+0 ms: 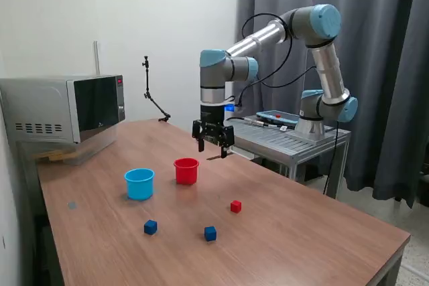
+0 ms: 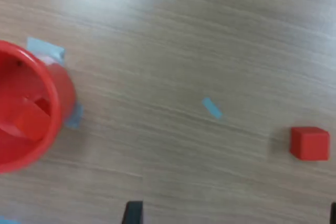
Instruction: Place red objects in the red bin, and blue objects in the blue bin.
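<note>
The red cup [image 1: 186, 171] stands upright on the wooden table; in the wrist view the red cup [image 2: 26, 114] holds what looks like one red cube [image 2: 26, 121]. Another red cube [image 1: 235, 206] lies on the table nearer the front and shows in the wrist view [image 2: 310, 143]. The light blue cup [image 1: 139, 183] stands at the exterior view's left of the red cup. Two dark blue cubes [image 1: 150, 227] [image 1: 210, 233] lie in front of the cups. My gripper [image 1: 213, 142] hovers open and empty above the table, just in front of and to the exterior view's right of the red cup; its fingertips [image 2: 134, 213] are wide apart.
A microwave [image 1: 64, 118] sits at the table's back left. A metal cart [image 1: 288, 138] with the arm's base stands behind the table at the right. A thin black stand [image 1: 153, 95] rises at the table's far edge. Small blue tape marks [image 2: 212, 108] are on the wood.
</note>
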